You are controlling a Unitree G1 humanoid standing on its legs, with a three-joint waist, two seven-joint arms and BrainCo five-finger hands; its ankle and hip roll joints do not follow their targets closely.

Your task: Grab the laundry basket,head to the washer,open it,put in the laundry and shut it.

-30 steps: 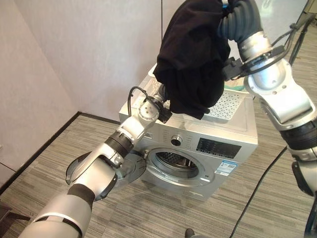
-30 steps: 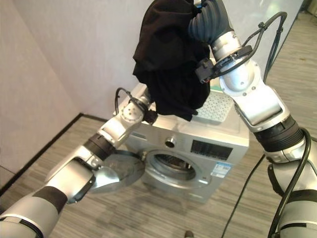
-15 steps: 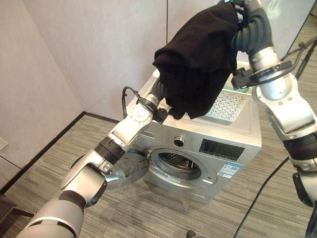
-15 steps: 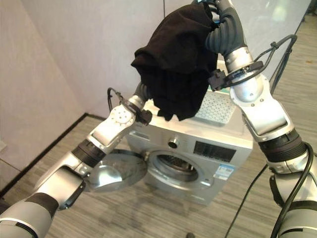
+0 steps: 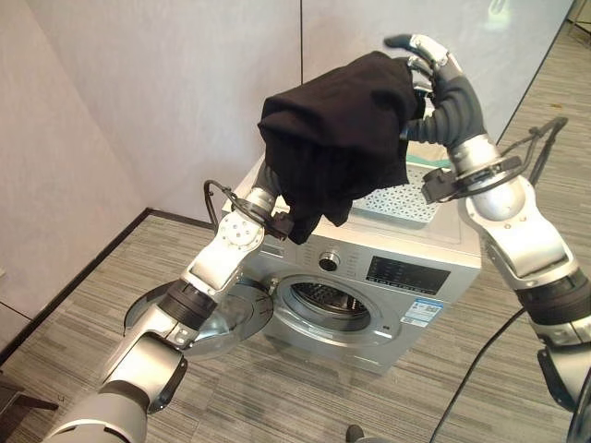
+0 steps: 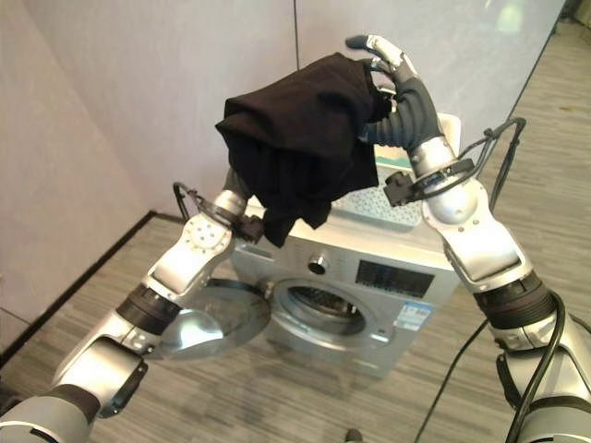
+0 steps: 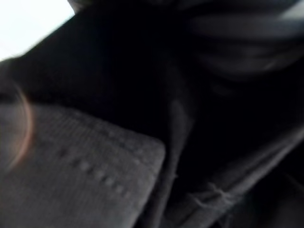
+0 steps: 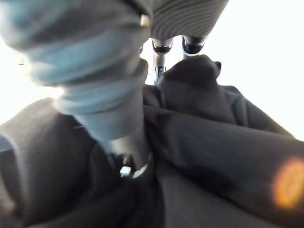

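A black garment (image 5: 337, 129) hangs bunched in the air above the silver washer (image 5: 406, 249). My right hand (image 5: 448, 92) is at its upper right edge, thumb and fingers opening to let go of the cloth, fingertips (image 6: 374, 43) showing over the top. In the right wrist view the garment (image 8: 213, 142) lies between thumb and fingers. My left arm reaches up from the lower left and its hand is hidden under the garment; dark cloth (image 7: 213, 118) lies against it in the left wrist view. The washer door (image 5: 199, 318) is swung open to the left, the drum opening (image 5: 328, 309) exposed.
A white perforated laundry basket (image 5: 406, 196) sits on top of the washer. The washer stands against a pale wall near a corner with a dark skirting board. A thin dark cable runs along the floor at the right. Grey striped floor lies in front.
The garment has come down and to the left with both hands. My right hand's fingers, hidden in the cloth before, now show above it.
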